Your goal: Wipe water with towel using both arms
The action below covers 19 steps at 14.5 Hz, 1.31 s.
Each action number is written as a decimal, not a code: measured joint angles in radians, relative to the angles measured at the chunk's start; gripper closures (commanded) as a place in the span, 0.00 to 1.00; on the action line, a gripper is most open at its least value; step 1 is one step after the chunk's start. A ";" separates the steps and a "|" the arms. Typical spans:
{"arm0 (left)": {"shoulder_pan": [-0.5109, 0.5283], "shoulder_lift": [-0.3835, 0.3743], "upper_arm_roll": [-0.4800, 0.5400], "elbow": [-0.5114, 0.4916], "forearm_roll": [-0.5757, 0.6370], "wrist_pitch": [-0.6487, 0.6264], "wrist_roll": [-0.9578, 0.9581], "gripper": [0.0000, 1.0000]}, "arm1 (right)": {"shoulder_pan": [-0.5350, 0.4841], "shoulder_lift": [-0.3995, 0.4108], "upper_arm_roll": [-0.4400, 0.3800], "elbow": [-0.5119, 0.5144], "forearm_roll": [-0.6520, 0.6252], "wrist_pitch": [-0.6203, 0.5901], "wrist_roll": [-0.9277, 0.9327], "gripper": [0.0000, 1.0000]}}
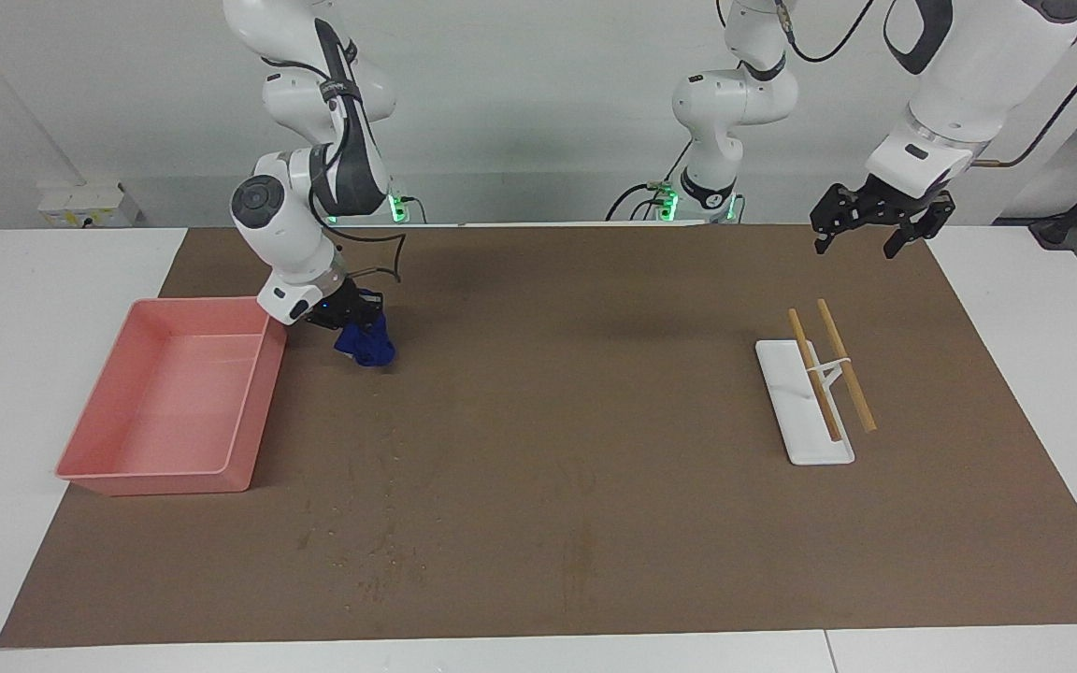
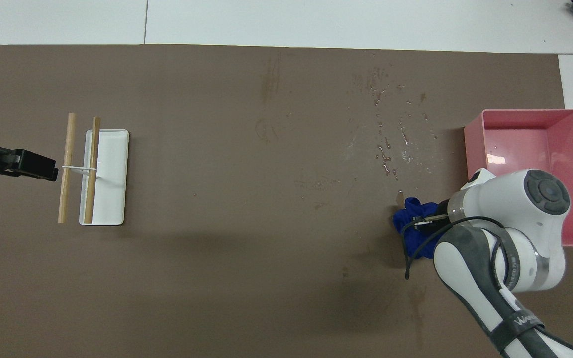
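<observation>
The royal-blue towel [image 1: 368, 346] is a small bunch held in my right gripper [image 1: 354, 321], which is shut on it. It hangs low at the brown mat, beside the pink tray's corner nearer to the robots. In the overhead view the towel [image 2: 407, 219] shows just ahead of the right gripper [image 2: 428, 221], whose fingers the wrist partly hides. Water drops [image 2: 385, 149] lie scattered on the mat, farther from the robots than the towel. They show faintly in the facing view [image 1: 380, 551]. My left gripper [image 1: 875, 229] is open and empty, raised over the mat at its own end [image 2: 50, 171].
A pink tray [image 1: 253, 421] stands at the right arm's end of the mat [image 2: 525, 112]. A white rack [image 1: 805, 439] with two wooden sticks [image 1: 845, 365] lies toward the left arm's end; it also shows in the overhead view [image 2: 112, 174].
</observation>
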 measured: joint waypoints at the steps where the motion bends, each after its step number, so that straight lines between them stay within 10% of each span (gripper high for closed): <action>1: 0.000 -0.001 0.001 -0.003 0.000 0.000 0.000 0.00 | 0.004 0.011 0.003 -0.001 0.000 0.026 0.000 1.00; 19: -0.006 -0.002 0.009 -0.006 0.000 0.000 0.000 0.00 | 0.046 0.272 0.010 0.189 0.000 0.298 -0.001 1.00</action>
